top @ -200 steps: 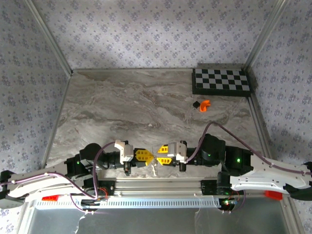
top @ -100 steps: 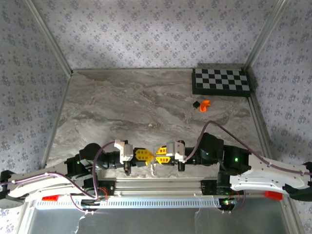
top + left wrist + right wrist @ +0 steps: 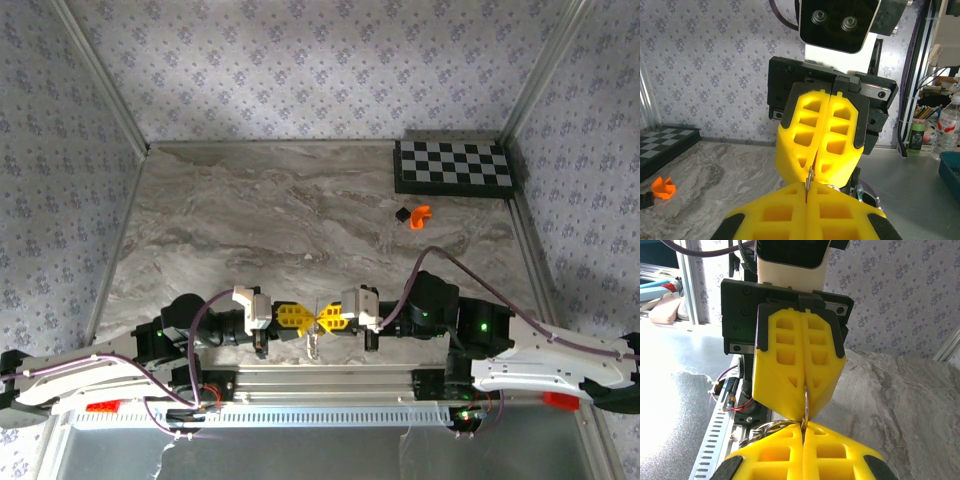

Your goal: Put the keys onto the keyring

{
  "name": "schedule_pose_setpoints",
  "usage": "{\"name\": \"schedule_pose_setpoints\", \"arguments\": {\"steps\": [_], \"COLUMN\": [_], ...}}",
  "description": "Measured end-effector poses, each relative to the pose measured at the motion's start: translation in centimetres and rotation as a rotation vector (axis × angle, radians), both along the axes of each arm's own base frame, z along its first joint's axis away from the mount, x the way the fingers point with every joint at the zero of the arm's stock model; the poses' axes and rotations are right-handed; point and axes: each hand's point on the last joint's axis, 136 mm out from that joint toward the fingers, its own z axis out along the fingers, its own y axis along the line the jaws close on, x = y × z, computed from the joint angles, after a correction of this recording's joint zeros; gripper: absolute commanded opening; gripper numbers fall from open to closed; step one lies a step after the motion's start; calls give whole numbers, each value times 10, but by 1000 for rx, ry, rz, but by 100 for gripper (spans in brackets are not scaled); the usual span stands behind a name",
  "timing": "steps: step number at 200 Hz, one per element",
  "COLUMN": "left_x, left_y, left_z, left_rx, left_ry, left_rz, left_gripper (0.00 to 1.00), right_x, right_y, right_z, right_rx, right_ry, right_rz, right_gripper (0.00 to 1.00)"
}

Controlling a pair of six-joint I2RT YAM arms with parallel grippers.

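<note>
My two grippers meet tip to tip above the table's near edge. The left gripper point(image 3: 308, 318) point(image 3: 807, 189) is shut, its yellow pads pressed flat together. The right gripper point(image 3: 325, 319) point(image 3: 802, 427) faces it, also shut. A thin silver keyring point(image 3: 805, 399) point(image 3: 809, 179) stands edge-on between the tips, pinched in both sets of jaws. A silvery cluster of loops point(image 3: 760, 432) hangs from it, below and to the side, seen in the top view as a faint glint point(image 3: 313, 345). I cannot make out the keys.
A checkerboard point(image 3: 455, 167) lies at the back right corner, with a small orange piece point(image 3: 421, 215) and a black piece point(image 3: 402, 213) just in front of it. An aluminium rail point(image 3: 320, 380) runs under the grippers. Patterned walls close in the table.
The right gripper has moved left until its tips meet the left gripper's, and its jaws have shut on the ring. The left gripper has stayed shut and in place.
</note>
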Motion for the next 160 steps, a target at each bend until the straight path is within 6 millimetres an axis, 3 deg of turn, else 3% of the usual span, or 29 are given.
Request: {"name": "schedule_pose_setpoints", "arguments": {"steps": [15,45,66,80,126,160], "left_x": [1,2,3,4,5,8], "left_y": [0,-1,-1,0,0,2], "left_z": [-2,-3,-3,-3,-5,-13], "left_rx": [6,11,11,12,19,59], "left_ry": [-2,-4,-4,-3,-8,-19], "left_rz": [4,11,15,22,32,51], "left_gripper": [0,0,0,0,0,20], "right_x": [1,2,4,5,6,7], "right_y": [1,1,1,1,1,0], "right_z": [-1,-1,-2,-2,-3,-14], "right_rx": [-3,0,5,9,8,-38], "right_ry": [5,24,38,48,58,50], "right_rz": [-3,-12,-18,-24,-29,-31], "right_gripper": [6,7,7,0,0,0]}}
